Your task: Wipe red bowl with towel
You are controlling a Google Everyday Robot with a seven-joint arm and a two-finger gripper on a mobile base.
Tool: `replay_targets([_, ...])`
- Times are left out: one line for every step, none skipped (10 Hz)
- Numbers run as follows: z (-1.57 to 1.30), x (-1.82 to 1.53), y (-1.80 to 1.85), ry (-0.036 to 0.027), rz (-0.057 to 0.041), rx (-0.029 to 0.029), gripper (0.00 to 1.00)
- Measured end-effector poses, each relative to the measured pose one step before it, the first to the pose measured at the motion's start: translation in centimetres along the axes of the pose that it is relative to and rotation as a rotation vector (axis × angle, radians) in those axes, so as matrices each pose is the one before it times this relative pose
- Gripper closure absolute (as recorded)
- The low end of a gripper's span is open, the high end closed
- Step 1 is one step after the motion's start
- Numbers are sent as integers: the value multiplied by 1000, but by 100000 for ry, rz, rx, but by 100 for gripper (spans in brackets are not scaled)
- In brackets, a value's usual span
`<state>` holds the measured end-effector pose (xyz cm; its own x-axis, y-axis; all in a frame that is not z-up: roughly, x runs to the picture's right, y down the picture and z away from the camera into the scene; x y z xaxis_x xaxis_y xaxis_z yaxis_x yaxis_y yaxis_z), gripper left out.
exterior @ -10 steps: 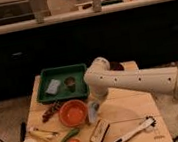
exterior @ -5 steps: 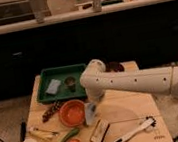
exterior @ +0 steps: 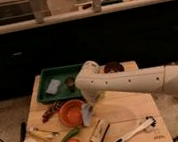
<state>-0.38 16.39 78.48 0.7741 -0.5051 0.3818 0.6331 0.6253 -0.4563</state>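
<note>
Pinching limp grey-blue cloth towel [exterior: 88, 117] at top in the gripper [exterior: 90, 104], beside smooth round red bowl [exterior: 70, 113] near counter's [exterior: 131, 107] left edge; soft, light.

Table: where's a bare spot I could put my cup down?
Bare tabletop lies between the arm, the towel and the white brush. Around the red bowl it is crowded: the gripper holds the towel beside it, green tray behind.

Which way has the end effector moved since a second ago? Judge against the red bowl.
Yes: the end effector, just above the towel, has shifted slightly left in view, nearer the red bowl.
</note>
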Motion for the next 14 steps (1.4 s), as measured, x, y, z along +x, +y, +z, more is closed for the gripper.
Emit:
replay_targets([218, -228, -368, 361, -973, -335, 100])
replay_targets([120, 73, -311, 568, -252, -77, 100])
replay_targets([15, 80, -632, 1215, -515, 274, 100])
replay_targets([-61, -309, -636, 340, -754, 261, 100])
replay_targets([-123, -158, -775, 864, -909, 431, 100])
replay_targets([-64, -395, -777, 416, -1190, 401, 100])
replay_targets([-103, -284, -709, 712, -1235, 368, 100])
replay_targets([-56, -372, -541, 296, -1227, -5, 100])
replay_targets([-86, -826, -1039, 319, -2339, 199, 100])
replay_targets([-115, -1045, -1226, 228, -3287, 183, 100])
replay_targets([-64, -522, -697, 260, -2258, 84, 100])
replay_targets([-7, -512, -588, 59, -2298, -94, 100])
replay_targets([-12, -876, -854, -762, -3724, 98, 100])
replay_targets([23, -467, -491, -527, -2487, 113, 100])
